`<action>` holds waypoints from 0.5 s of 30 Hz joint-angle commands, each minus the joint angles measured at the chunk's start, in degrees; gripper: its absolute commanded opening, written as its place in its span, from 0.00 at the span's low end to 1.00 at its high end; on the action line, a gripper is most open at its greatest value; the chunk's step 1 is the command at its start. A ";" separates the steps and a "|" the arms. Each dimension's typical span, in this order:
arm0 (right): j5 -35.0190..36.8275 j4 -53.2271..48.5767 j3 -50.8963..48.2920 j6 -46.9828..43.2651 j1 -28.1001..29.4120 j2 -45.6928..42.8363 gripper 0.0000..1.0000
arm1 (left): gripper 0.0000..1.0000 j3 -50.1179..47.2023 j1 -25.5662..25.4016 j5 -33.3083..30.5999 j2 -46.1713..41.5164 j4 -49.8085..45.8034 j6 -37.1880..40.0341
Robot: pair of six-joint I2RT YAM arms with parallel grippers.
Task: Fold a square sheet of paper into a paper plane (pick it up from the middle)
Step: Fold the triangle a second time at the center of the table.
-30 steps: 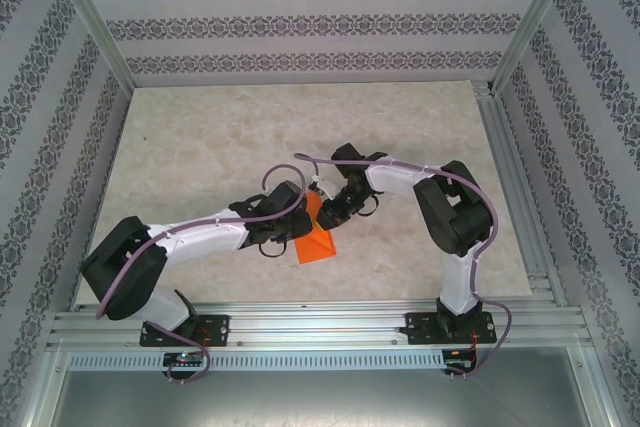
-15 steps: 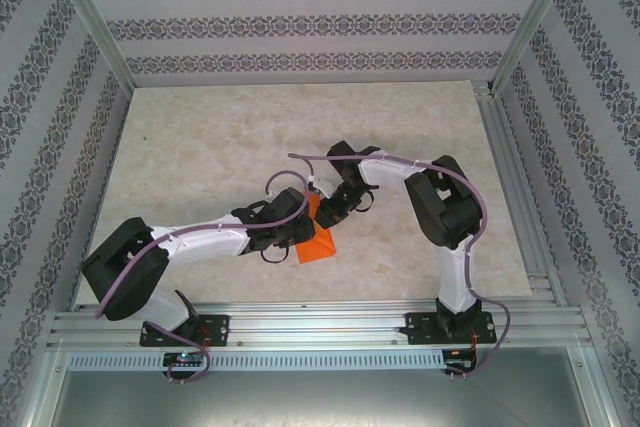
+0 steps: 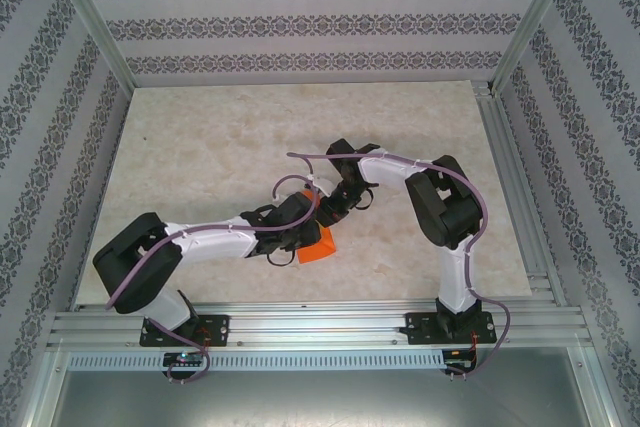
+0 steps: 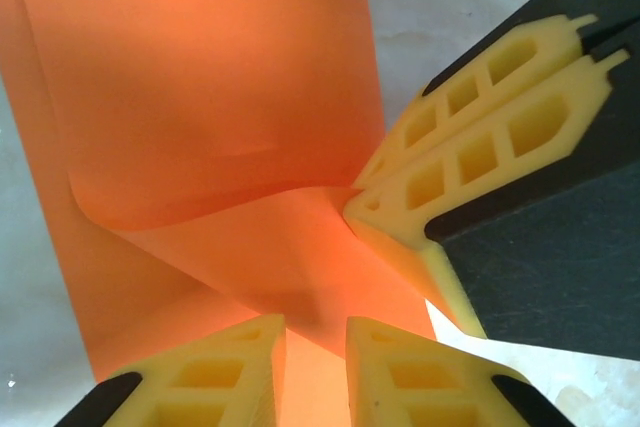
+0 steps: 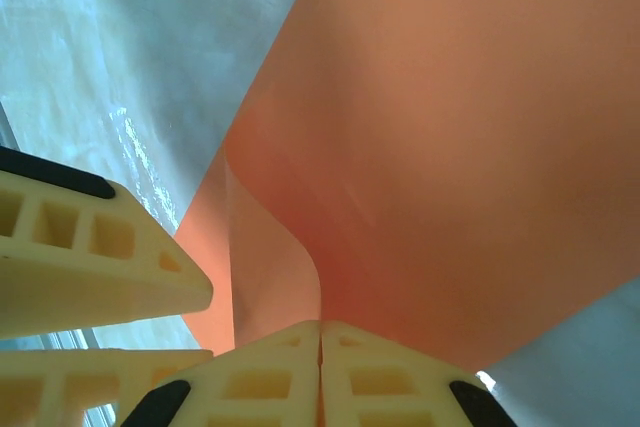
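The square sheet of paper (image 3: 320,246) is bright orange and lies bent and partly folded on the table between the two arms. In the left wrist view the sheet (image 4: 200,97) rises in a curved flap. My left gripper (image 4: 315,367) stands over its near part, jaws narrowly open, with orange paper showing in the gap. My right gripper (image 5: 320,342) is shut on a raised fold of the sheet (image 5: 460,147). The right gripper's fingers (image 4: 480,137) pinch the paper where the crease ends. From above, the left gripper (image 3: 303,219) and the right gripper (image 3: 333,209) nearly touch.
The beige marble-patterned table (image 3: 220,137) stretches away behind and to the left of the arms. An aluminium rail (image 3: 320,325) runs along the near edge, and patterned walls (image 3: 300,22) close the back and sides. The left gripper's fingers (image 5: 100,247) sit close beside the right gripper.
My left arm has reached further right and covers more of the orange sheet. Its jaws have narrowed a little. My right gripper has shifted slightly left, still pinching the paper.
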 commanded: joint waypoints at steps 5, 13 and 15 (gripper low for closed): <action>0.05 -0.73 1.65 -1.38 0.41 1.68 0.08 | 0.24 -0.23 -1.03 -0.37 1.09 4.57 -1.28; 0.38 -0.85 1.65 -1.36 0.42 1.77 0.09 | 0.25 -0.42 -1.12 -1.35 -0.02 4.62 -0.40; 0.56 -0.88 1.73 -1.36 0.43 1.75 0.08 | 0.25 -0.69 -1.12 -0.74 0.76 5.66 -0.76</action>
